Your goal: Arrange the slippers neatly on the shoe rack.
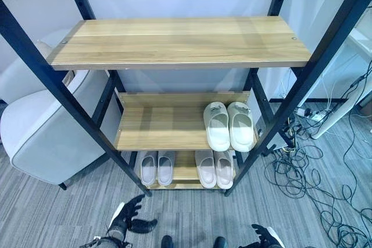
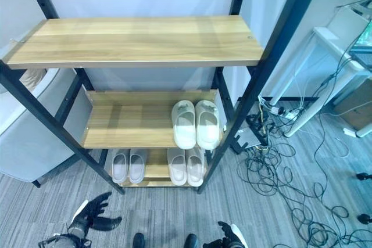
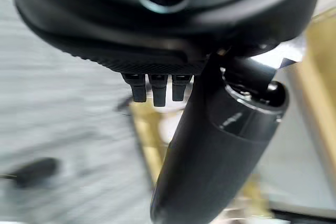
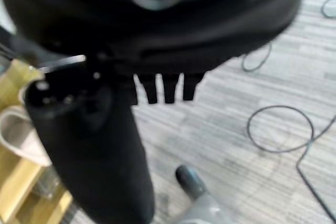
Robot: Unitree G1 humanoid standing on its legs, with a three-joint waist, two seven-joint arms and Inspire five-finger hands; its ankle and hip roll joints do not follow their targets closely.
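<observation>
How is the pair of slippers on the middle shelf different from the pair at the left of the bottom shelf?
The middle-shelf pair is white with broad, chunky straps; the bottom-left pair looks greyer and slimmer. The middle-shelf pair sits at the right end of its shelf, in full view; the bottom-left pair sits left of another pair and is partly hidden under the shelf above. Both pairs stand side by side, toes towards the wall.

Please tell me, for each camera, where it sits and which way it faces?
Left eye view: on the head, facing down at the shoe rack; left hand below.
Right eye view: same scene, with the right hand below.
Left wrist view: along the left hand toward the rack.
Right wrist view: along the right hand, over carpet.
Shared: white slippers.
</observation>
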